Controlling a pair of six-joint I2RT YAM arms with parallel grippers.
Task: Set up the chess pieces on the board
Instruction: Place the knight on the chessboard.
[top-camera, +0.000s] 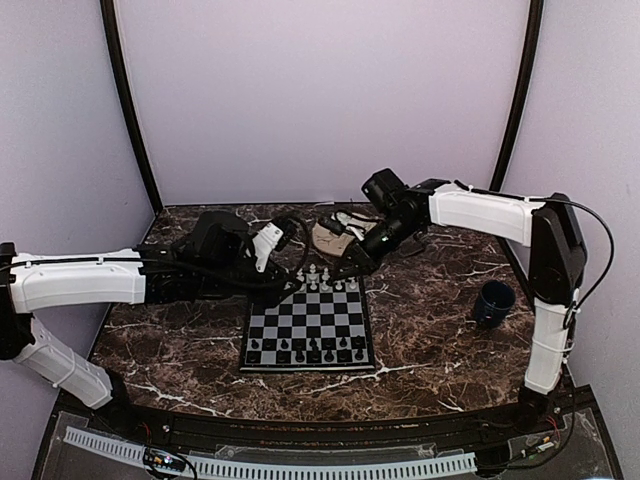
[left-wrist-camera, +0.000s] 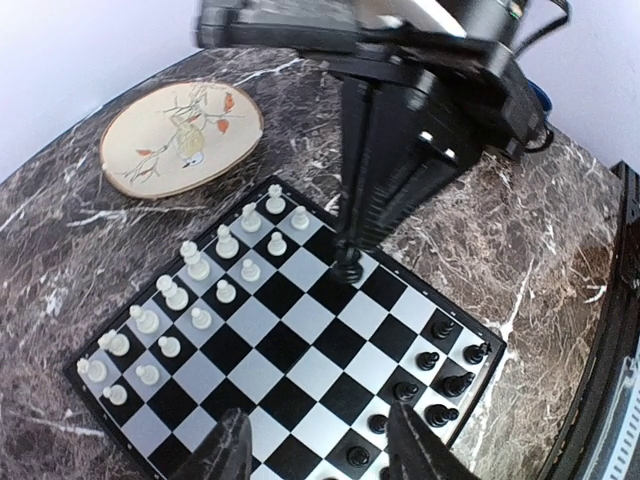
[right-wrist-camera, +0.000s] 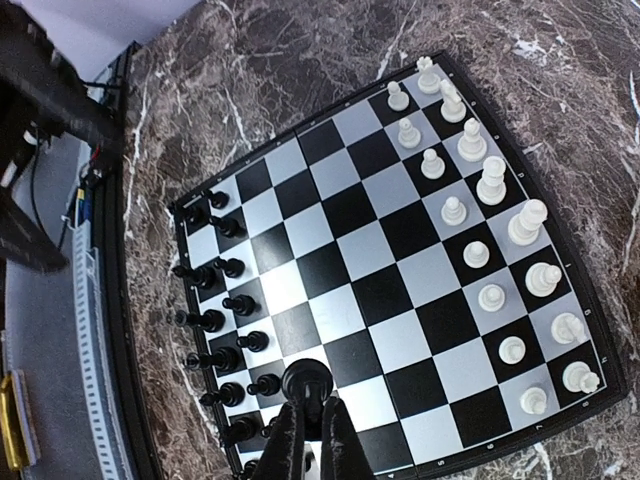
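Observation:
The board (top-camera: 308, 318) lies mid-table. White pieces (top-camera: 325, 278) fill its two far rows and black pieces (top-camera: 305, 347) stand along its near rows. My right gripper (right-wrist-camera: 312, 432) is shut on a black piece (right-wrist-camera: 306, 380). In the left wrist view it holds this piece (left-wrist-camera: 347, 265) well above the board (left-wrist-camera: 300, 340) near the right edge, close to the white rows (left-wrist-camera: 200, 290). My left gripper (left-wrist-camera: 320, 455) is open and empty, hovering above the board's left far part (top-camera: 272, 288). The right wrist view shows the black rows (right-wrist-camera: 215, 320) and white rows (right-wrist-camera: 490, 230).
A round beige patterned plate (top-camera: 330, 235) lies behind the board, also seen in the left wrist view (left-wrist-camera: 180, 135). A dark blue mug (top-camera: 494, 302) stands to the right. The two arms come close together over the board's far edge.

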